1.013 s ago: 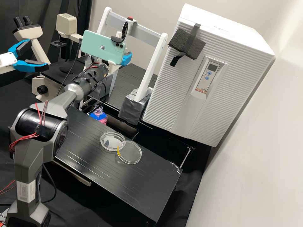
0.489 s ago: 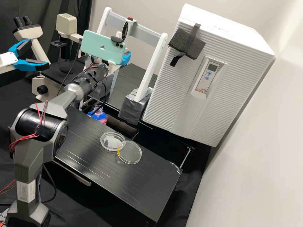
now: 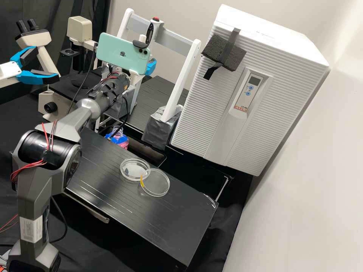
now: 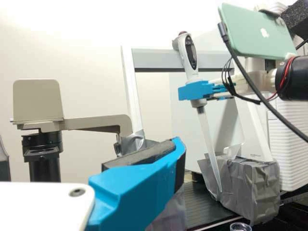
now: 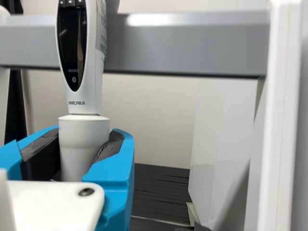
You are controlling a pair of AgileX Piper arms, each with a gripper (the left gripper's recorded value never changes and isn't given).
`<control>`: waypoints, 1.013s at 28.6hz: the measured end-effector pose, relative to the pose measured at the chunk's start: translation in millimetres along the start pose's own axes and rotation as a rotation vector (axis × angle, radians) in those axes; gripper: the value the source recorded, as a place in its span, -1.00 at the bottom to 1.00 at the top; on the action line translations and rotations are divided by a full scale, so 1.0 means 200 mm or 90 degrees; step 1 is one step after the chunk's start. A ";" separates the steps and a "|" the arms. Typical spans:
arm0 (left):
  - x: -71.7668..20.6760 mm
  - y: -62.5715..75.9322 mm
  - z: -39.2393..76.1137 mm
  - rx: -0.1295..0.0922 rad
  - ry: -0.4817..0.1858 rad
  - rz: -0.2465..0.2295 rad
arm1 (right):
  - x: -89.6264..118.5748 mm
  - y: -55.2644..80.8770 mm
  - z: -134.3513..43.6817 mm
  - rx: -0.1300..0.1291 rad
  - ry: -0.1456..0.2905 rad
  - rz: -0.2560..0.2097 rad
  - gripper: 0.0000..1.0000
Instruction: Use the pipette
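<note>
The white cabinet (image 3: 249, 87) stands just beside the white stand (image 3: 181, 71), so I have little room that way; the black tray (image 3: 151, 219) lies nearer me, two petri dishes (image 3: 145, 175) on it. My left gripper (image 3: 34, 67) hangs spread and empty by the microscope (image 3: 41, 41); my right gripper (image 5: 82, 149) is pinched round the neck of the pipette (image 5: 79, 53), which stands nearly upright at the stand's grey crossbar (image 3: 170, 37). I fear it snagging that bar if I pull out too flat, or slipping on its tapered neck; the long tip (image 4: 209, 149) could strike the taped foot (image 4: 245, 187).
</note>
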 end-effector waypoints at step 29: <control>0.134 -0.30 0.04 -0.038 0.000 -0.132 | -0.44 -0.04 0.06 0.071 0.050 0.129 -1.00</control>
